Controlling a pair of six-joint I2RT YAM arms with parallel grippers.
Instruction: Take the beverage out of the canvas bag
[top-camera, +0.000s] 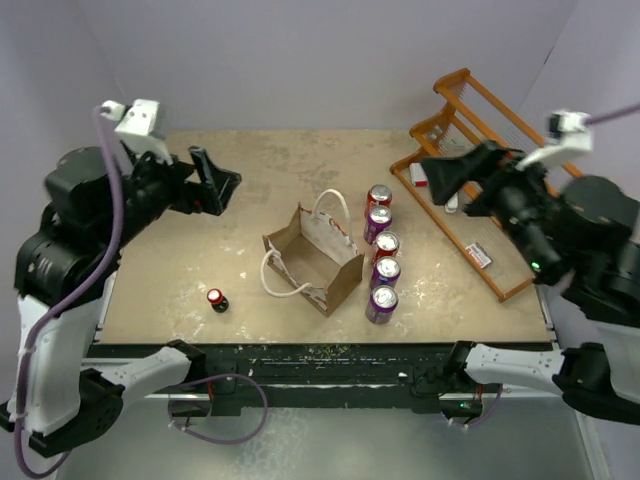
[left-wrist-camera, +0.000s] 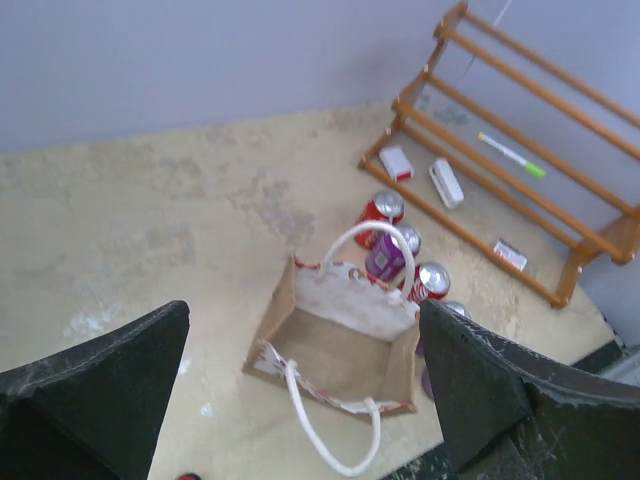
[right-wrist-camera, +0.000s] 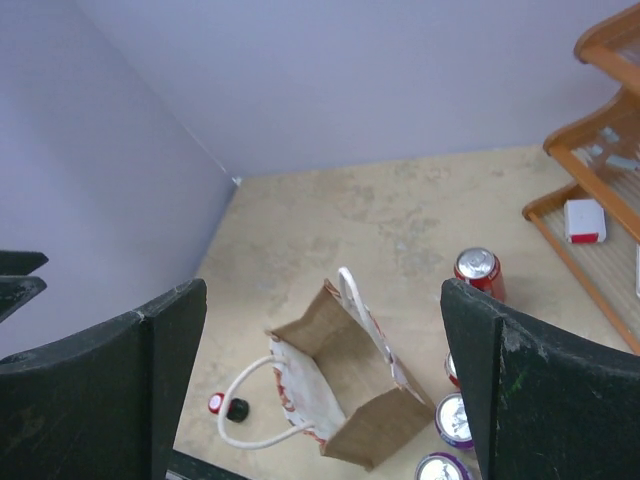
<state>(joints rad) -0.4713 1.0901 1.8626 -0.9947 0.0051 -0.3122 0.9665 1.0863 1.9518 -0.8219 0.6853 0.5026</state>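
Five cans (top-camera: 384, 245) stand partly hidden beside canvas bag (top-camera: 318, 262); left claw (top-camera: 214, 181) and right claw (top-camera: 440, 178) gape empty.

Wooden rack (top-camera: 465, 245) holding small boxes (top-camera: 479, 254); red-capped black object (top-camera: 217, 299) on table (top-camera: 180, 270)

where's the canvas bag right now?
Top view: the canvas bag sits mid-table, standing open, a row of five cans just to its right and a small red-topped object off its near left.
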